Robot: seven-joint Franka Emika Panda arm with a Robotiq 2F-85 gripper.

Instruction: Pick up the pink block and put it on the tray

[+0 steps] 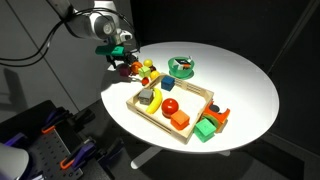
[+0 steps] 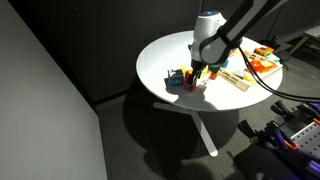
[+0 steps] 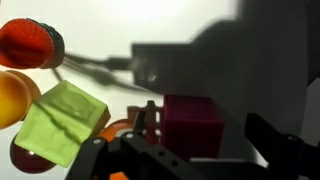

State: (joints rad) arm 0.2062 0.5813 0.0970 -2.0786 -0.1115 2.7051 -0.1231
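Observation:
The pink block is a magenta cube that stands on the white table between my gripper's two fingers in the wrist view. The left finger is close against it and the right finger stands apart, so the gripper is open around the block. In both exterior views the gripper is low over a cluster of toys near the table's edge, and the block shows under it. The light-wood tray lies nearer the table's middle, a short way from the gripper.
A green block, a red toy with a dark top and an orange-yellow piece crowd the pink block's left. The tray holds a red ball, an orange cube and a yellow piece. A green bowl stands behind it.

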